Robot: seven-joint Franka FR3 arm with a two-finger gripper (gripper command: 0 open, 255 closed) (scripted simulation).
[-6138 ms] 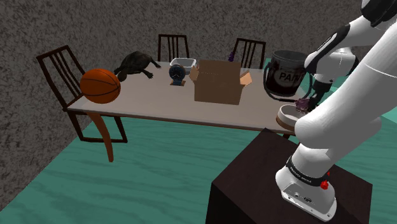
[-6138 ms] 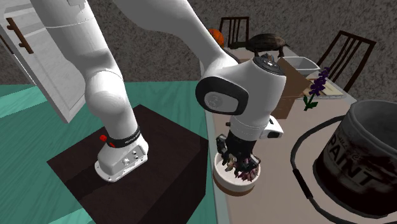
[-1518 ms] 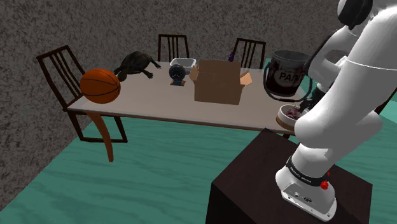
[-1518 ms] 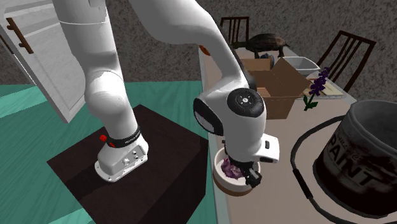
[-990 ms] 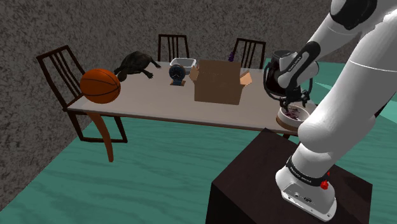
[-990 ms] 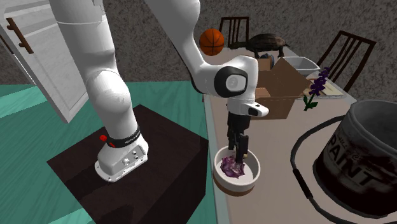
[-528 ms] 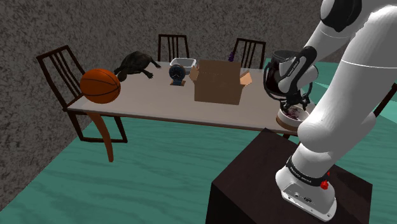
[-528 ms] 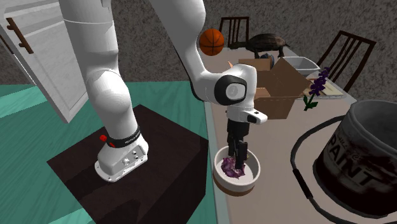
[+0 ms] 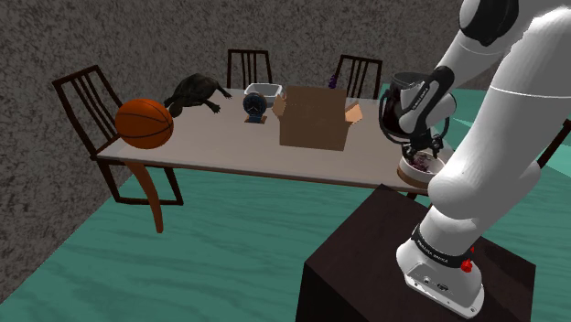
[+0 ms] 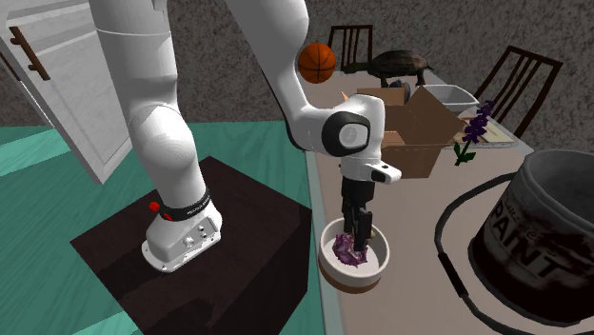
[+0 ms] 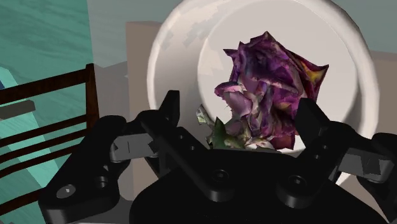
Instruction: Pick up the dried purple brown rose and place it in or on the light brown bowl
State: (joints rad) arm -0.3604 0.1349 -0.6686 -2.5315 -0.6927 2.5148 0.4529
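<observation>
rose (image 11: pixel 267 89) in bowl (image 11: pixel 170 63) | gripper (image 11: pixel 241 107) over it, fingers apart, gripping nothing | looks light n crumbly, grab by the green base, gently

Your shoulder view sits beside and a little behind the stand (image 9: pixel 366 265), which lies at 5 o'clock. It looks down across the worktop (image 9: pixel 229 142) toward the far wall. Your second exterior view stands close at the worktop's near end and looks along its length, with the bowl (image 10: pixel 378 252) at 6 o'clock. Both views share that bowl, the cardboard box (image 9: pixel 313 119) and the basketball (image 9: pixel 144 123). Your wrist view looks straight down into the bowl from close above.
</observation>
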